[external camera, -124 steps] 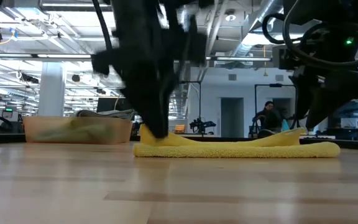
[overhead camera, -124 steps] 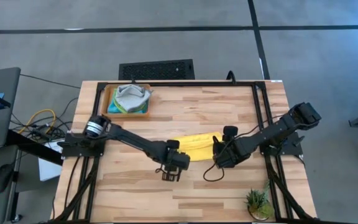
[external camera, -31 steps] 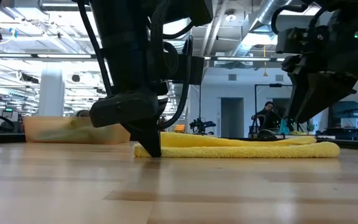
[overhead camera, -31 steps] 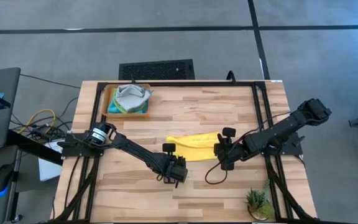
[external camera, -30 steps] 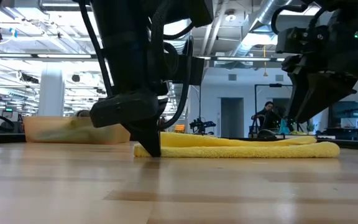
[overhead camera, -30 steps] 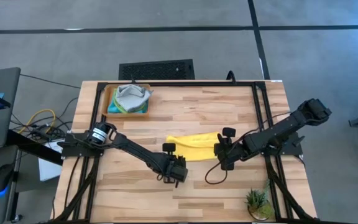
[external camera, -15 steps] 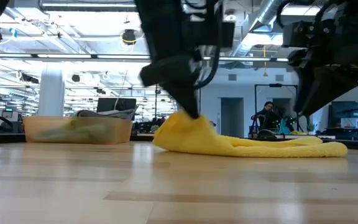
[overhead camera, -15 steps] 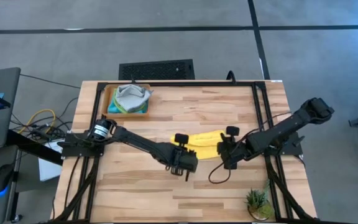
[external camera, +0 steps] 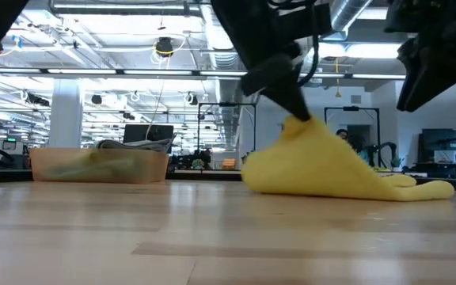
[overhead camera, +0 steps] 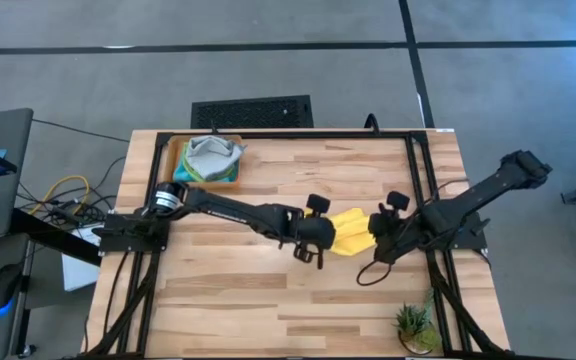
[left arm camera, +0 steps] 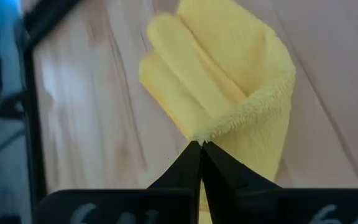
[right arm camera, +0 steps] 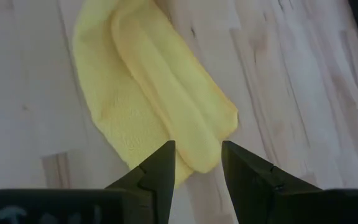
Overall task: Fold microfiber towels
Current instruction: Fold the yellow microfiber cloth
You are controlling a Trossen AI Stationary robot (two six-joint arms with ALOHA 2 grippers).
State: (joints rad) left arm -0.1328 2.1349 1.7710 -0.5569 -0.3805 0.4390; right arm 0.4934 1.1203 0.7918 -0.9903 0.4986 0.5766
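1. So my desk [overhead camera: 268, 310] is a pale wood-plank top with a black frame running round the edges, sitting on a grey floor [overhead camera: 268, 60] crossed by dark lines.
2. The yellow towel [overhead camera: 349, 233] is bunched up right of the middle of the desk. From the low view one end of it is lifted into a hump while the rest trails flat on the wood.
3. My left pincer [overhead camera: 320, 247] is clamped tight on a fold of that yellow towel; the wrist cam shows both fingers pressed together with the terry edge pinched at the tips.
4. My right pincer [right arm camera: 194, 163] hovers over the other end of the towel with its fingers spread and nothing between them.
5. Far-left corner of the desk has an orange tray [overhead camera: 177, 165] with more towels piled in it, a grey towel [overhead camera: 211, 153] on top and bits of blue and green under it.
6. There's a little potted plant [overhead camera: 415, 327] at the near-right corner.
7. Off the desk: a dark vent grate [overhead camera: 251, 111] on the floor behind it, and yellow cables [overhead camera: 63, 187] on the left.
8. Looking across at desk height, the room behind is a big open workshop with bright ceiling strip lights [external camera: 93, 71], exposed ducts and a person [external camera: 342, 135] way in the back, partly hidden by the towel.
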